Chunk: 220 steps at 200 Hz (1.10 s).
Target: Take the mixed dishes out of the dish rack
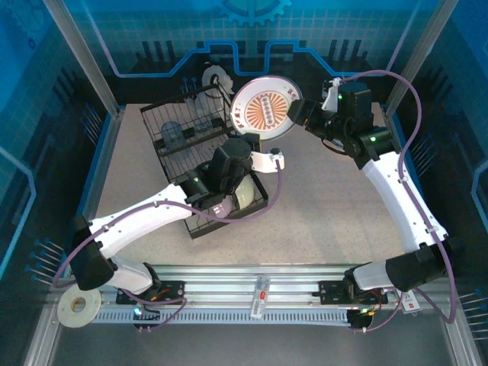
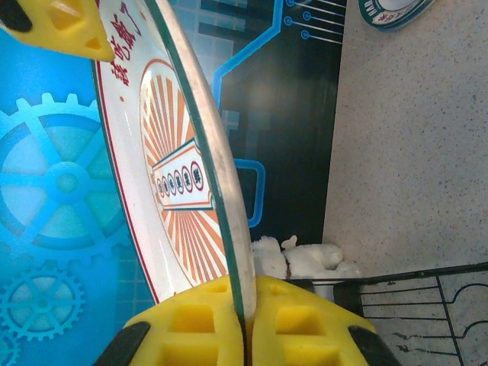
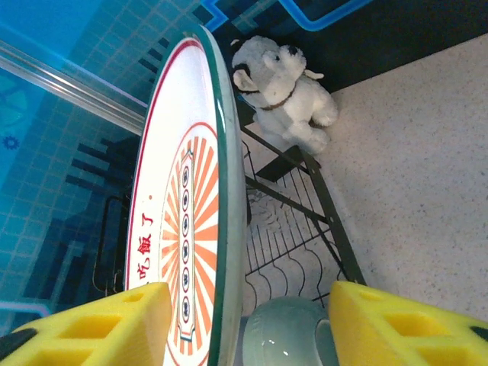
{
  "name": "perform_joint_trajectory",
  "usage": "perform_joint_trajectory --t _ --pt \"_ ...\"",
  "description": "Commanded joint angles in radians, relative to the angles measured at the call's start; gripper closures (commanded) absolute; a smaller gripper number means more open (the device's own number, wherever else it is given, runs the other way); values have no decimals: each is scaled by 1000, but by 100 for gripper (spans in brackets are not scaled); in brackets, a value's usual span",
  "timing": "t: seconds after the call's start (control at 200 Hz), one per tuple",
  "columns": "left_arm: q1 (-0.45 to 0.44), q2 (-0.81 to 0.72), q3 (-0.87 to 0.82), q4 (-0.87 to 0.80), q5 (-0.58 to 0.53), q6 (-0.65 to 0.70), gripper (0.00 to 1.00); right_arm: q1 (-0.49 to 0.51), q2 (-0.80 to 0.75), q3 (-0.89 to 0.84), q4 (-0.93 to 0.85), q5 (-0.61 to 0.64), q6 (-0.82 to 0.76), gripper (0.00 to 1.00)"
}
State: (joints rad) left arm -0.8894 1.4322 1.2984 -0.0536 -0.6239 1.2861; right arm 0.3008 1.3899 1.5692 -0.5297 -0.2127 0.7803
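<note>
Holding one white plate with orange stripes [image 2: 177, 183] upright by the dish rack [image 1: 191, 130], your left gripper [image 2: 245, 324] pinches its edge tight. Your right gripper [image 3: 248, 324] is wide, one finger on each side of the plate. One green bowl [image 3: 286, 335] sits below, and one toy dog [image 3: 286, 84] sits behind the rack.

The dish rack [image 1: 200, 156] is set left of the table's [image 1: 335, 206] middle, raised tier to the far left, lower tray to the near right. A bowl [image 1: 245, 191] is seen in that lower tray, beneath the left arm [image 1: 152, 217]. The plate [image 1: 265, 110] is held on edge above the rack's far right corner (clear of the wires), its lower rim clamped between the left gripper's [image 2: 244, 324] fingers and its right rim placed between the parted fingers of the right gripper [image 3: 248, 324]. The dog figurine [image 1: 217, 78] is found behind the rack.
</note>
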Motion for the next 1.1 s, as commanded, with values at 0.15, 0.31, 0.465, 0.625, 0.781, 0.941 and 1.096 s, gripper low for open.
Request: perform_joint_trajectory --t 0.15,0.31,0.465,0.625,0.781,0.941,1.096 --pt "-8 -1 -10 78 -39 21 100 21 -4 35 -35 35 3 55" --pt "-10 0 -12 79 -43 18 100 25 7 44 -48 32 9 62" --pt "-11 0 -13 80 -46 15 100 27 6 43 -46 32 22 68" --pt "-11 -1 -15 78 -46 15 100 28 8 43 -49 37 30 76" --pt "-11 4 -13 87 -44 13 100 28 13 38 -47 33 38 87" --pt "-11 9 -11 93 -39 11 100 27 19 37 -44 31 38 99" --pt "-11 10 -10 98 -32 -2 94 17 25 31 -37 17 40 100"
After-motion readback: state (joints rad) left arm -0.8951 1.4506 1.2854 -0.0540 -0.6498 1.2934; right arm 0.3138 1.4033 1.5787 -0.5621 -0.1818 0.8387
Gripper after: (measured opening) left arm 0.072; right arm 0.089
